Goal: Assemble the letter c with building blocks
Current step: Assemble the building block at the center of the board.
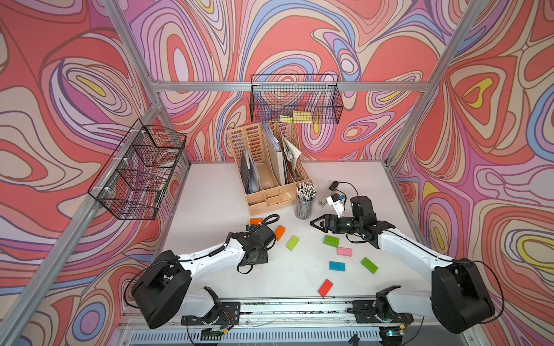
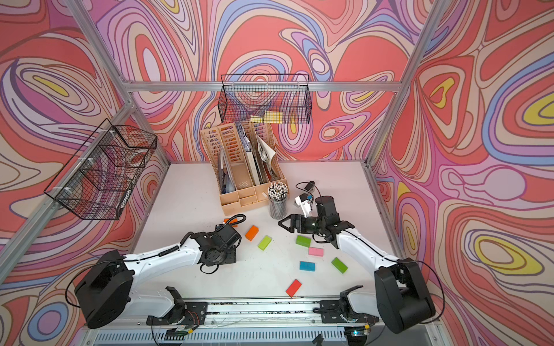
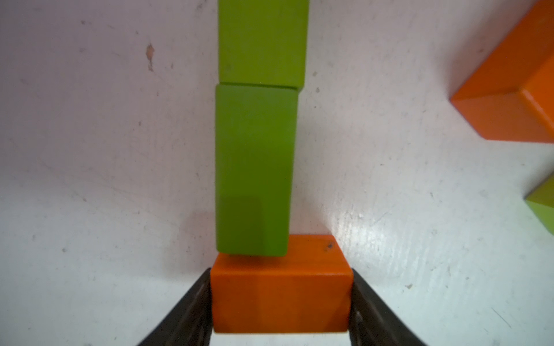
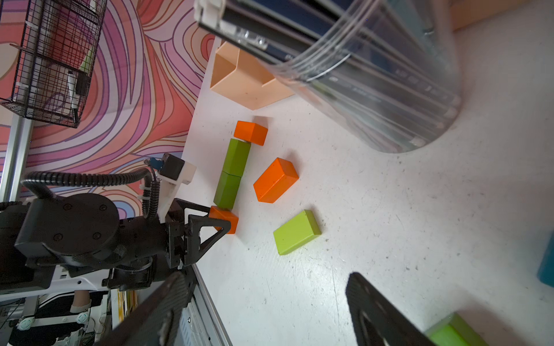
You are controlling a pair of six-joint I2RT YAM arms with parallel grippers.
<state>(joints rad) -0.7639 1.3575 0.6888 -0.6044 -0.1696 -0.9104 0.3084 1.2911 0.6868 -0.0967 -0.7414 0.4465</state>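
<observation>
Orange block (image 3: 281,299) sits clenched in the left tool (image 3: 281,277), the jaws pressed flat against two opposite sides, down at the white surface (image 3: 105,149). One side of it touches the end of a green block (image 3: 254,167), meeting it toward one end, so the two form a corner. A second green block (image 3: 262,42) lies end to end with the first, touching it and shifted slightly sideways. In the right wrist view a far orange block (image 4: 251,132) lies at the other end of this green line, a little askew, touching it or very nearly. Both orange pieces jut out to the same side, toward a loose orange block (image 4: 275,179) that lies just beside the line but apart from it. A light green block (image 4: 296,232) lies near that one, also on its own. In a top view more blocks lie scattered and apart toward the right arm: a dark green one (image 1: 331,240), a pink one (image 1: 344,251) just beside it, a blue one (image 1: 337,265), another green one (image 1: 369,265) and a red one (image 1: 325,288) nearest the front rail. The right tool (image 1: 317,224) hangs released and empty near the pencil cup (image 1: 304,203), well apart from the green line.
</observation>
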